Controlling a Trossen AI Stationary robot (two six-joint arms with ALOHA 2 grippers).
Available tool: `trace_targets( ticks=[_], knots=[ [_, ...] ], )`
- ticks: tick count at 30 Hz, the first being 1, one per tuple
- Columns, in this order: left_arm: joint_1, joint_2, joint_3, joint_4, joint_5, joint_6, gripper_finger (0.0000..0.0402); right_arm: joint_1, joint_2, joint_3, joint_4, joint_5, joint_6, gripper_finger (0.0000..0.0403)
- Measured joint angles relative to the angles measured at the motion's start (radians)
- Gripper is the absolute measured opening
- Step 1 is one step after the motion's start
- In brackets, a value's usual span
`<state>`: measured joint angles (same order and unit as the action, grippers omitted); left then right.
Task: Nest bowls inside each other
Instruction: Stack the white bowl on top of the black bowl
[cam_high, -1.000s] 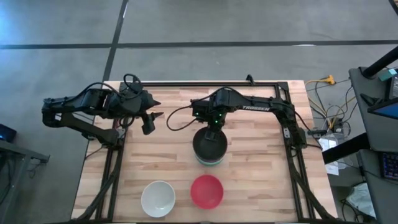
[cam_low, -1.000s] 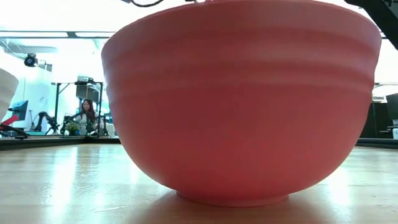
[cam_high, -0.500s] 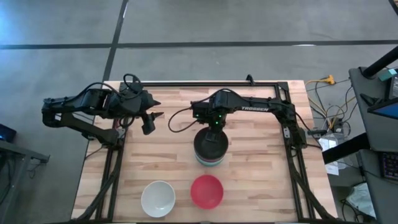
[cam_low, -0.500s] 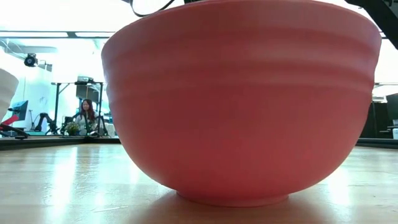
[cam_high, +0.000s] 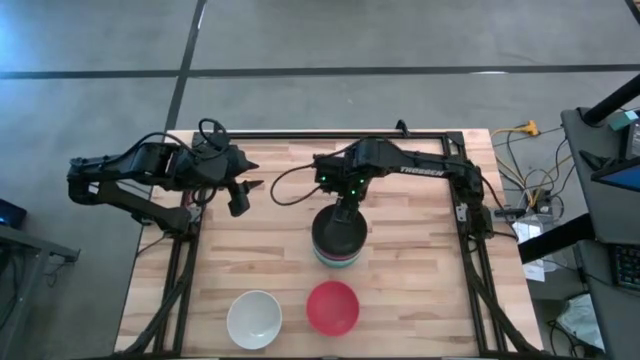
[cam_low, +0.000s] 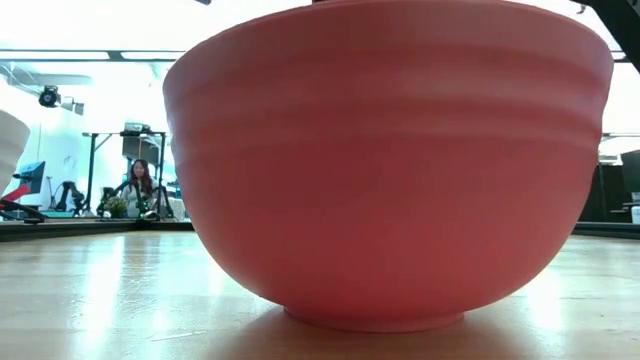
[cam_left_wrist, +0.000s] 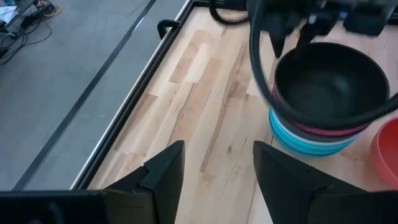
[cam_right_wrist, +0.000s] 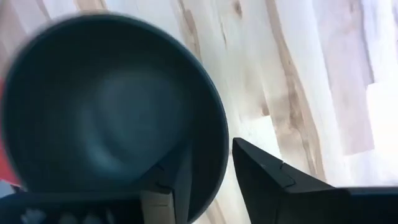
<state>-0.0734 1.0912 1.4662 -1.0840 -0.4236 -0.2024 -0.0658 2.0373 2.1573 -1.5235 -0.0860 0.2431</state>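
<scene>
While your right end effector straddles the black bowl's rim, fingers apart, lift straight clear without disturbing the stack mid-counter; left end effector idles parted.

Red bowl: fills the low view, hiding the stack and most of both arms.
White bowl: cut off at left edge.
Stacked bowls: lower ones show rims only, possibly teal and magenta.

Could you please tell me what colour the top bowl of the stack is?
Black; the top bowl shows best in the left wrist view.
</scene>
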Motion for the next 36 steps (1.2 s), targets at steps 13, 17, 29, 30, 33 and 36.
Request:
trace_targets(
  ticks=[13, 17, 29, 30, 33, 36],
  knots=[
    [-0.001, 0.017, 0.005, 0.002, 0.272, -0.082, 0.0176, 0.111, -0.222, 0.04, -0.038, 0.121, 0.018, 0.0088],
    [-0.016, 0.017, -0.005, -0.012, 0.595, -0.182, 0.0176, 0.208, -0.314, -0.017, -0.031, 0.247, 0.019, 0.0077],
    [-0.374, 0.07, -0.017, 0.038, 0.627, -0.701, 0.0176, 0.504, -0.693, -0.574, 0.407, 0.278, 0.122, 0.0072],
    [-0.416, 0.084, -0.017, 0.037, 0.578, -0.749, 0.0176, 0.523, -0.727, -0.639, 0.473, 0.278, 0.145, 0.0073],
    [-0.528, 0.139, -0.017, 0.037, 0.464, -0.87, 0.0176, 0.569, -0.83, -0.824, 0.697, 0.279, 0.201, 0.0072],
    [-0.616, 0.207, -0.017, 0.034, 0.377, -0.962, 0.0176, 0.595, -0.919, -0.985, 0.934, 0.278, 0.234, 0.0069]
  ],
)
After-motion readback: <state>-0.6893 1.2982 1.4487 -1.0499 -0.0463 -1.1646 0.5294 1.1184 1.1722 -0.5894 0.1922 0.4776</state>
